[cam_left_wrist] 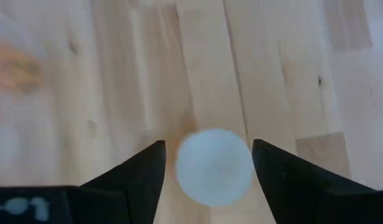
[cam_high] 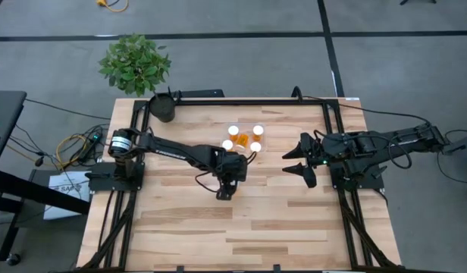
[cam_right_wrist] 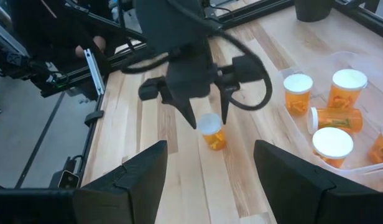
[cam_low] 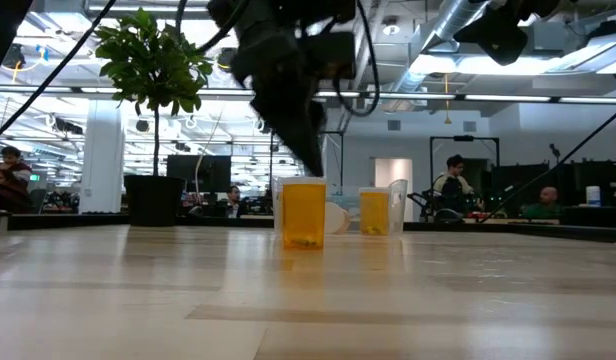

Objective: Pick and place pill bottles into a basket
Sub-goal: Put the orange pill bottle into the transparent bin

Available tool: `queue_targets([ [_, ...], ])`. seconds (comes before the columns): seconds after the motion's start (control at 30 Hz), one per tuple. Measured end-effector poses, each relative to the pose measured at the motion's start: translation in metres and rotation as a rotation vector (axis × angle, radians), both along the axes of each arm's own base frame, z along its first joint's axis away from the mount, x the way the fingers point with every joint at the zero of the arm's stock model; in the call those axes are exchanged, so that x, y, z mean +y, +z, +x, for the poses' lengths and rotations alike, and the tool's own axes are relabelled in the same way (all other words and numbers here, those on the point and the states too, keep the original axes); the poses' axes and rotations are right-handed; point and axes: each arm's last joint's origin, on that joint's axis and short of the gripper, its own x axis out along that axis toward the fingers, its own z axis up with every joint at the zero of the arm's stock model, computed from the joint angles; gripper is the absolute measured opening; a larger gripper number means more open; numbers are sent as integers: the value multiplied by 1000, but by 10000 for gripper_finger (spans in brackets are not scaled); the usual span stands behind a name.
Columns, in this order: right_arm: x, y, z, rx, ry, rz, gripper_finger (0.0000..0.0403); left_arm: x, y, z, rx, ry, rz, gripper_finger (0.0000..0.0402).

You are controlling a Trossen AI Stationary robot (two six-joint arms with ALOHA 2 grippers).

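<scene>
One pill bottle [cam_right_wrist: 212,134] with a white cap [cam_left_wrist: 213,167] and orange body stands upright on the wood table, in front of the clear basket [cam_high: 265,135]. My left gripper [cam_high: 224,189] is closed on the bottle and points down over it, one finger on either side of the cap. In the low view the bottle [cam_low: 303,212] shows under the gripper. Several more bottles are in the basket [cam_right_wrist: 356,169], most upright and one lying on its side [cam_right_wrist: 334,117]. My right gripper [cam_high: 292,161] is open and empty, right of the basket.
A dark round plant pot [cam_high: 164,108] stands at the table's far left corner, with a leafy plant [cam_high: 135,64] beyond it. Black frame rails run along the table's edges. The near half of the table is bare wood [cam_high: 241,235]. People sit in the room behind the table.
</scene>
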Motion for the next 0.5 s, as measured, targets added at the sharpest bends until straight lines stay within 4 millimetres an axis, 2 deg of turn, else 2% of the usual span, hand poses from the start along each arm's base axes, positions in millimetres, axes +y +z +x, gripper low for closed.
queue_targets([
  [0.3,0,0,0,-1,-14,-5,234,4,54,13,-87,-47,127,229],
  [0.5,-1,1,-1,-5,-14,-6,234,25,76,17,-119,-27,200,229],
])
